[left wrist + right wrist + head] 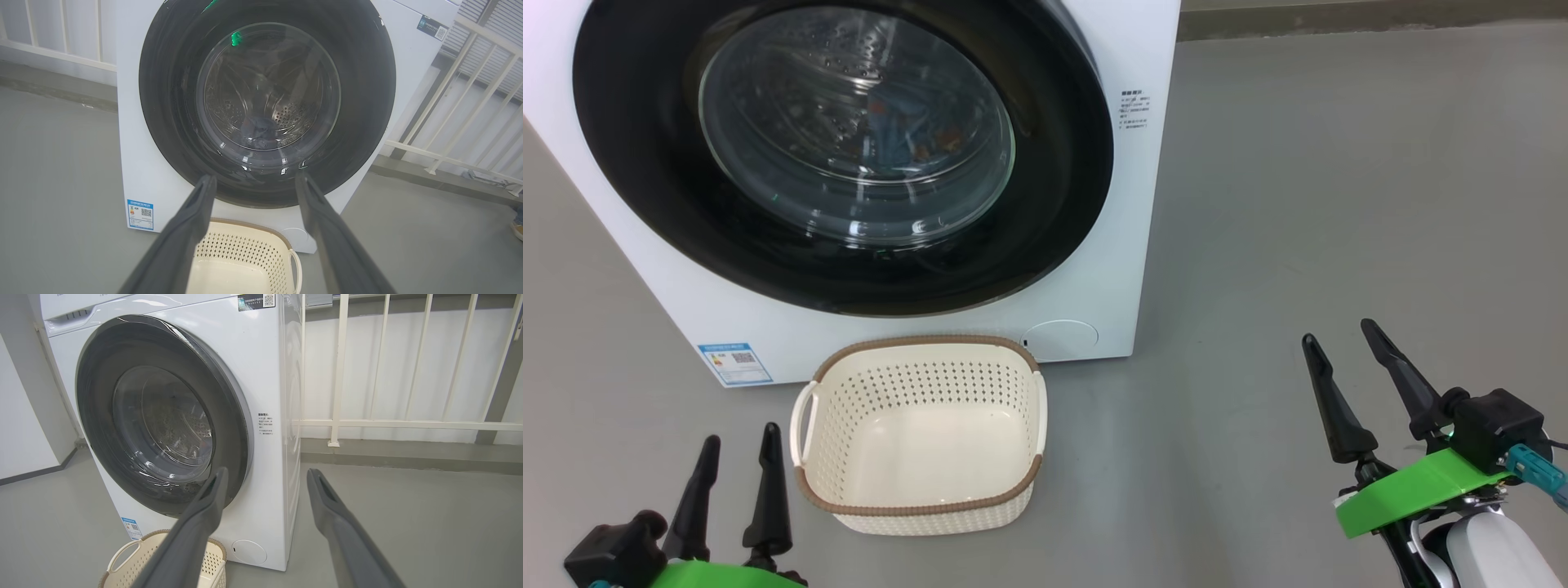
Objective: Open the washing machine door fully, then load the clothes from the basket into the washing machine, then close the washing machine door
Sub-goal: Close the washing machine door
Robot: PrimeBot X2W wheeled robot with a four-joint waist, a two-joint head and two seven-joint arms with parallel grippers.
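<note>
A: Nearest entry?
B: The left gripper (741, 437) and the right gripper (1338, 332): long, dark, tapered fingers pointing up, spread wide apart, holding nothing, well above the grey floor (1298, 204).
A: Next?
B: The basket (923, 341): cream perforated plastic, rounded rectangle, brown woven-look rim, empty, on the floor just before the washing machine (1143, 204), a white box.
A: Farthest?
B: The washing machine door (1062, 180): glossy black ring, bulging clear glass, flush with the front. The clothes (907, 135): a blue-and-orange patch behind the glass.

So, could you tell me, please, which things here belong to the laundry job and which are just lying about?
Job: washing machine, its shut door, clothes inside, empty basket.
Lying about: white railing, grey floor.
</note>
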